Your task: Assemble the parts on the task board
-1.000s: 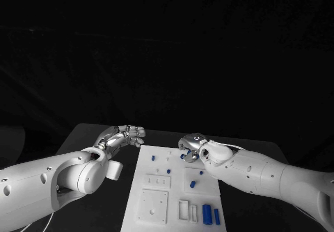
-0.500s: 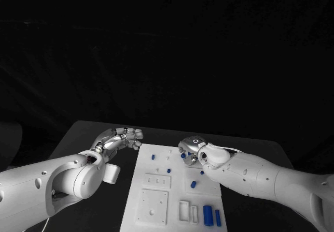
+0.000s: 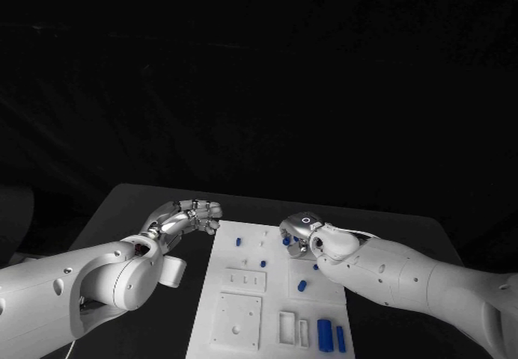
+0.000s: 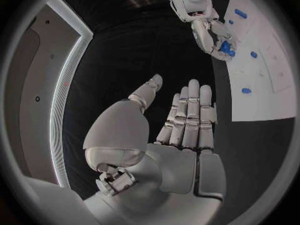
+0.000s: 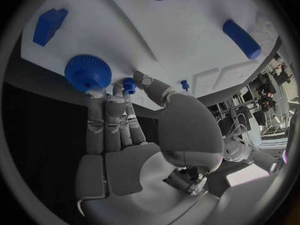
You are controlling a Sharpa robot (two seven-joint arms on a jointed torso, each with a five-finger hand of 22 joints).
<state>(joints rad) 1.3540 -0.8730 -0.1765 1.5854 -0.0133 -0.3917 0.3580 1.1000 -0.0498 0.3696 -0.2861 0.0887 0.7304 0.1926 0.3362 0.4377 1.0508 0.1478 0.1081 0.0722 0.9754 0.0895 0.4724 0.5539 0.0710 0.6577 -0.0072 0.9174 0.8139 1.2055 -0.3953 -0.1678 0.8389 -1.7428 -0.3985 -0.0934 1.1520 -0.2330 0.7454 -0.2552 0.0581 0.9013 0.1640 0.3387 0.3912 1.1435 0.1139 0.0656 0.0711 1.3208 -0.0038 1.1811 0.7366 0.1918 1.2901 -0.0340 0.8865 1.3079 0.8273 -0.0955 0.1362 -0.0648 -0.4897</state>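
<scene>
Since one second ago, my head camera has tilted, so the table's far edge sits slightly higher and the near parts slightly lower; relative to the task board (image 3: 270,295), both hands have come down a little. The right robot hand (image 3: 299,233) remains at the board's far right portion. The left robot hand (image 3: 186,218) stays over the bare tabletop (image 3: 129,217) just beside the board's far left edge, which I judge to be a standby position that leaves the working area free.

The right wrist view shows what the head view hides: the fingertips (image 5: 128,87) surround a small blue gear, not yet gripped, beside a larger blue gear (image 5: 87,72) lying on the board. I judge the small gear is about to be grasped.

The left wrist view shows the left palm bare, fingers (image 4: 190,110) extended side by side, thumb apart, holding nothing. Further blue parts (image 3: 329,333) lie at the board's near right corner.
</scene>
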